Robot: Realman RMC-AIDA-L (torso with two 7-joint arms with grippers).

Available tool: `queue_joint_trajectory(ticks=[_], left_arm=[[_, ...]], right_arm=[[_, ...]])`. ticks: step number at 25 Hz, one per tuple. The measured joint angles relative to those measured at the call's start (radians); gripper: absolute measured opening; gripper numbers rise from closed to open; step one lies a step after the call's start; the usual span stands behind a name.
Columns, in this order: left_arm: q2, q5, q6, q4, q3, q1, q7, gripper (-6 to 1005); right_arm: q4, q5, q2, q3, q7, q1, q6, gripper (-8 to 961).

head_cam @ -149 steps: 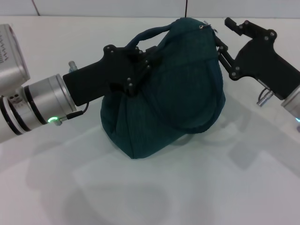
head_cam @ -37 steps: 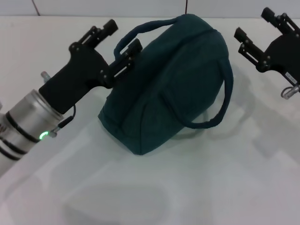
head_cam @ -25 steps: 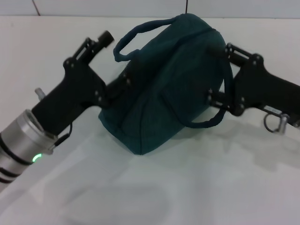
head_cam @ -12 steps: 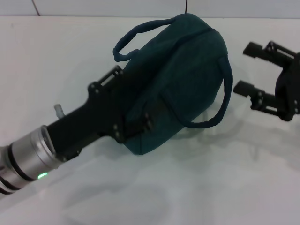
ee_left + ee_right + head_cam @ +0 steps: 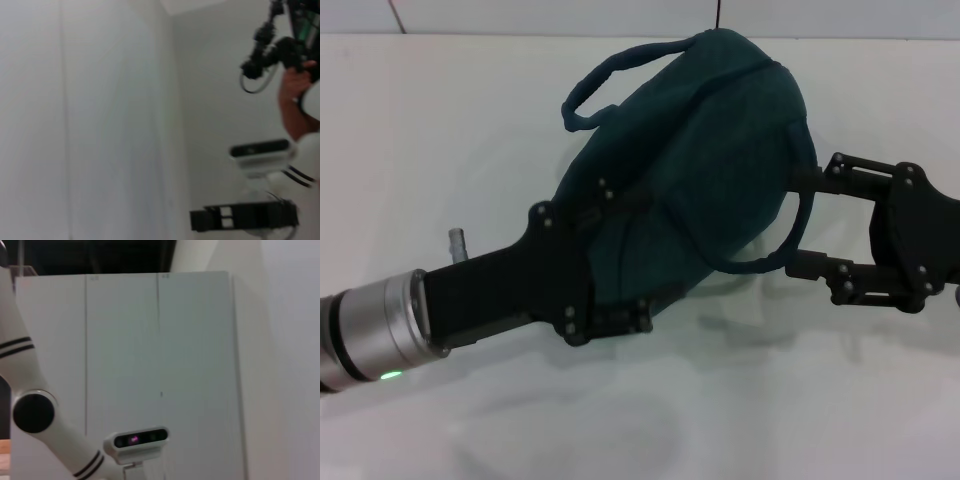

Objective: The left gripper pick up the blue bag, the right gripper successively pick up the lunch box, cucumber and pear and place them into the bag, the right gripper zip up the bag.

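Head view: the blue bag [image 5: 705, 170] lies tilted on the white surface [image 5: 450, 130], its zipped top toward the far right and its base toward the near left. One loop handle [image 5: 610, 75] arches over the far upper side, and the other handle [image 5: 790, 225] droops down the near right side. The left pincer [image 5: 605, 265] reaches in from the lower left and lies against the bag's near lower end, its fingers spread apart, one across the fabric and one by the bottom edge; whether it actually grips the cloth cannot be told. The right pincer [image 5: 805, 225] comes in from the right with its two fingers apart, the upper one [image 5: 820, 180] at the bag's side near the handle's top, the lower one [image 5: 810, 268] just beyond the bottom of the drooping loop. The bag appears closed.

Both wrist views show pale walls and parts of a robot, the left one also a person's arm and hand, but not the bag.
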Motion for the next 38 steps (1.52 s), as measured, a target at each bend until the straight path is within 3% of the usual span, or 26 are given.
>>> queue_joint_trajectory(ticks=[13,19,38], left_arm=[[0.012,0.022,-0.004,0.099,-0.017,-0.007,-0.1,827],[0.015,0.022,-0.005,0.106,-0.064,-0.01,-0.133,826],[0.005,0.023,-0.027,0.1,-0.091,-0.017,-0.165,826]], right_arm=[[-0.001,-0.015,-0.025,0.036,0.017,0.012,-0.002,724],[-0.001,-0.017,-0.04,0.074,0.067,0.017,0.015,724],[-0.007,-0.054,-0.032,0.081,0.021,0.019,0.016,724]])
